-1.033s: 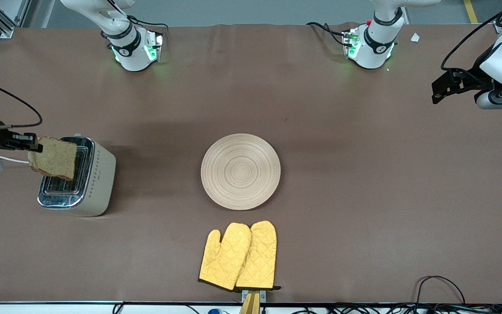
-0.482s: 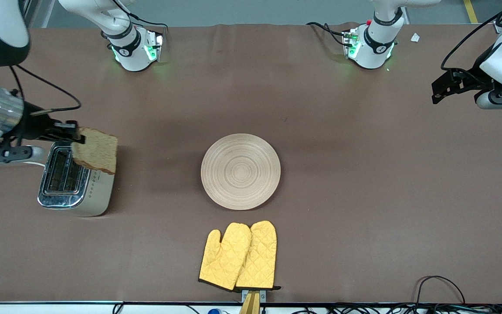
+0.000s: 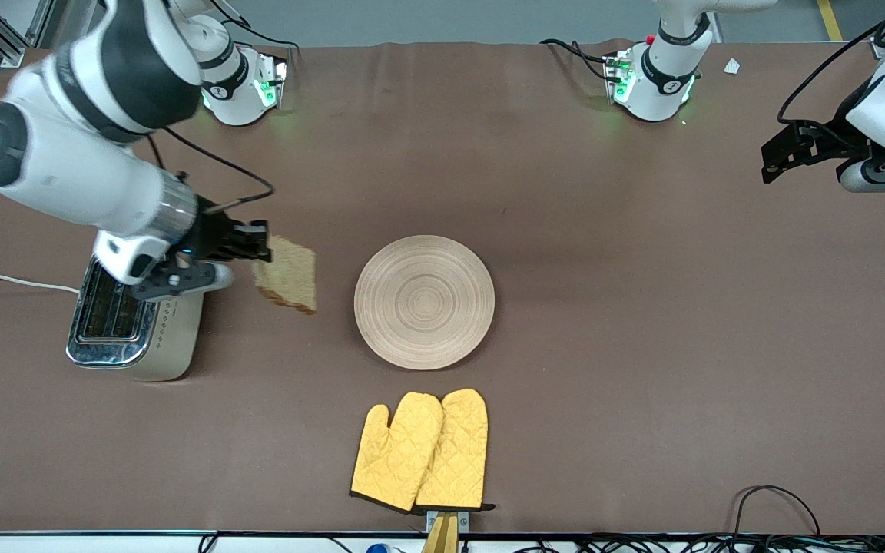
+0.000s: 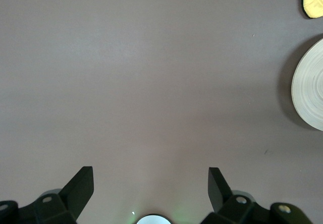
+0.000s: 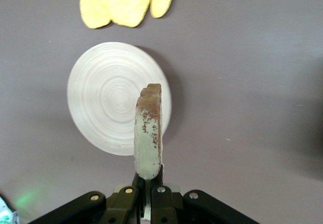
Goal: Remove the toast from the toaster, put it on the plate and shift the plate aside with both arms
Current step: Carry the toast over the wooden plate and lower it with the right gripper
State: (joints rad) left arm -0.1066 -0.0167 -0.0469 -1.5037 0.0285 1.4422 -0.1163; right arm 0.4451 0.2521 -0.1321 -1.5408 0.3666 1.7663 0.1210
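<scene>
You have the toast (image 3: 286, 273) pinched on edge in the right gripper (image 3: 256, 241), carried over bare table between the toaster (image 3: 135, 322) and the plate (image 3: 424, 302). Oven mitts (image 3: 421, 451) lie nearer the camera. Your left gripper (image 4: 151, 191) waits, jaws spread wide and empty.
</scene>
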